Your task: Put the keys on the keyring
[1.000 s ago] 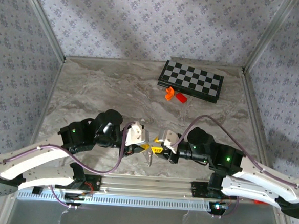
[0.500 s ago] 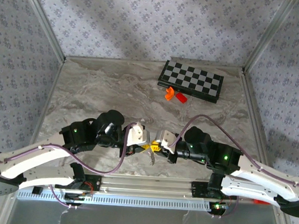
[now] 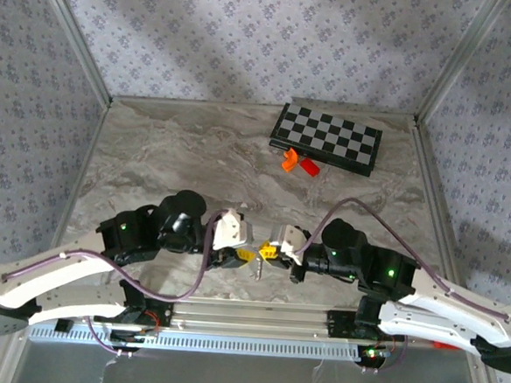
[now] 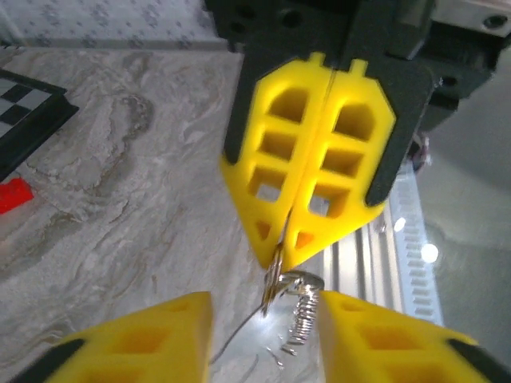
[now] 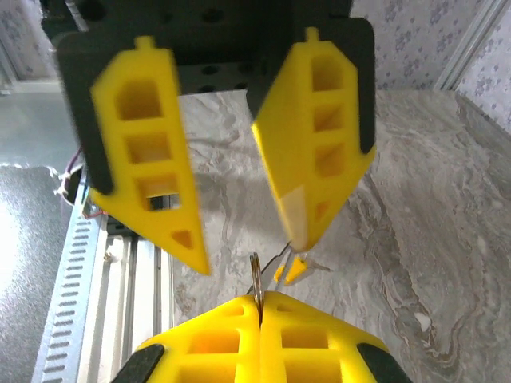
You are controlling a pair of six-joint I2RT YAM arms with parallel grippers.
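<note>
Grey marbled table (image 3: 179, 160), patterned walls on three sides, slotted metal rail (image 3: 255, 316) along the near edge where both arms are bolted.

Far right of the table: folded chessboard (image 3: 328, 137). An orange piece (image 3: 288, 160) and a red piece (image 3: 310, 166) lie just in front of its near edge, close to each other.

Both arms are bent inward and meet over the near middle of the table, just beyond the rail.

Right gripper (image 4: 285, 251) — fingers (image 5: 215, 343) pressed together, pinching the thin metal keyring (image 5: 255, 286) edge-on. The ring stands up out of the seam between the tips. It is held above the table, not resting on it.

Left gripper (image 5: 249, 255) — fingers (image 4: 120, 339) spread, nothing between them. It faces the right gripper tip to tip. The ring sits close in front of the gap between the left tips; cannot tell whether either left finger touches it.

Keys (image 4: 302, 307) — silver, bunched beside the pinched ring and hanging just below the right tips. Toothed edge visible on one. Cannot tell how many there are, nor whether they are threaded on the ring or only lie against it. From above they show as a small silver glint (image 3: 254, 269) between the two grippers.
</note>
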